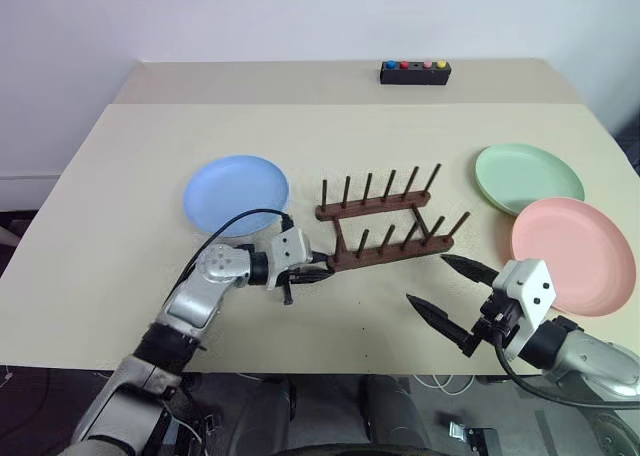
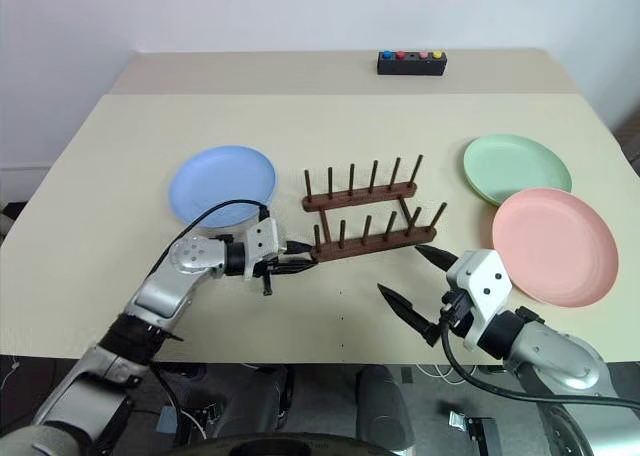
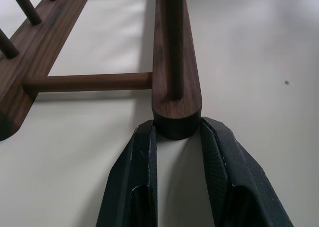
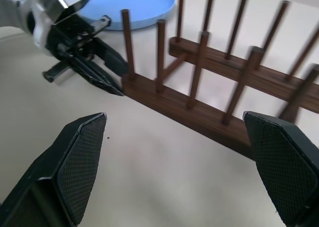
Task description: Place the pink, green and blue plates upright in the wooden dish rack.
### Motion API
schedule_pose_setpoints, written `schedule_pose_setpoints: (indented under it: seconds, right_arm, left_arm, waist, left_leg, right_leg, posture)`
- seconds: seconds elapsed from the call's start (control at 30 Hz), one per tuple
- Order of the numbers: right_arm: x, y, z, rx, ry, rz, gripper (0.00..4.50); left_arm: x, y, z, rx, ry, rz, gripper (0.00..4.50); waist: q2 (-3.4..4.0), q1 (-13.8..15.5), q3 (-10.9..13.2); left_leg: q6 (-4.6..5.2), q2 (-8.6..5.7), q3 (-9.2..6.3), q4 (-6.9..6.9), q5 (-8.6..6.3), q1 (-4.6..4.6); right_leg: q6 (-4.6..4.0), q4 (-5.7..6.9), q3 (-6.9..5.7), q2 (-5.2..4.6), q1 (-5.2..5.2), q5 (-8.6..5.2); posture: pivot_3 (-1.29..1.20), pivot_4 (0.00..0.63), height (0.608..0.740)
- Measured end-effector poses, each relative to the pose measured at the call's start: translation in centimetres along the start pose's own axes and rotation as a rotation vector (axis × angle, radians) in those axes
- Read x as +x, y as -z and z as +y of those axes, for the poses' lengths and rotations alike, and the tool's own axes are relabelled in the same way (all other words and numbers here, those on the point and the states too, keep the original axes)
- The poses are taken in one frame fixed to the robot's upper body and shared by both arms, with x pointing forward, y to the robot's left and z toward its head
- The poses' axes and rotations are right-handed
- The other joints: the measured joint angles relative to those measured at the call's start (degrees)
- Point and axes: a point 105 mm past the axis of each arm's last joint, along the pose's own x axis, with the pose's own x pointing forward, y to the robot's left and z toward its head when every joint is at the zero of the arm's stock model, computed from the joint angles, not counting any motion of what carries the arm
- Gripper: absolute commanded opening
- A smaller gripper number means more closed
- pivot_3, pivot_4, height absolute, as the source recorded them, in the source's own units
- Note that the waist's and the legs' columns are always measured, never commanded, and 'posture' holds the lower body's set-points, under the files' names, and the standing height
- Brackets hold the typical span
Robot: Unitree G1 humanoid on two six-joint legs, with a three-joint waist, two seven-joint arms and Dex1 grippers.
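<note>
Lying flat: three plates (pink, green, blue), one rack.

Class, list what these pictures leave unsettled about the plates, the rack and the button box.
- Pink plate: near edge hidden behind the right gripper, left eye view.
- Blue plate: partly cut off by the picture's edge and the left gripper, right wrist view.
- Wooden dish rack: far end cut off, left wrist view.
- Black button box: markings too small.
</note>
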Motion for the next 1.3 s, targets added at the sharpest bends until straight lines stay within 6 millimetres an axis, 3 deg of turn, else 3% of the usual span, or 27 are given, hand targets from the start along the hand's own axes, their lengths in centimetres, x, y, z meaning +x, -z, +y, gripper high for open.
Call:
schedule_pose_setpoints:
  seconds: [0.3,0.43,1.1,1.3]
  right_arm:
    - [-1.8,1.9,1.1,0.046,-0.018,0.067,4.5]
    - [-1.8,1.7,1.1,0.026,-0.014,0.051,4.5]
    - [-1.0,0.9,0.4,-0.003,0.005,0.028,4.5]
    - [-0.8,0.7,0.3,-0.002,0.006,0.03,4.5]
  left_arm:
    - [2.5,-0.8,0.3,0.035,0.101,-0.027,0.62]
    - [3.0,-1.0,0.4,0.052,0.117,-0.031,0.62]
    - [3.5,-1.0,0.4,0.062,0.113,-0.044,0.62]
    - [3.5,-1.1,0.6,0.057,0.1,-0.051,3.48]
  waist:
    - [-0.01,-0.3,0.0]
    - [-0.02,-0.3,0.0]
    - [-0.02,-0.2,0.0]
    - [-0.01,-0.3,0.0]
  left_leg:
    - [0.01,0.0,-0.01,0.01,0.0,0.0]
    - [0.01,0.0,-0.01,0.02,-0.01,0.0]
    - [0.01,0.0,-0.03,0.02,0.0,0.0]
    - [0.01,0.0,-0.03,0.0,0.0,0.0]
  right_leg:
    - [0.02,0.0,-0.01,0.0,0.0,0.0]
    - [0.03,0.01,-0.01,0.0,0.01,0.0]
    - [0.04,0.0,-0.01,0.0,0.02,0.0]
    - [0.04,0.01,-0.01,0.01,0.0,0.0]
  posture:
    - [0.0,0.15,0.74]
    - [0.0,0.15,0.74]
    - [0.0,0.15,0.74]
    - [0.0,0.15,0.74]
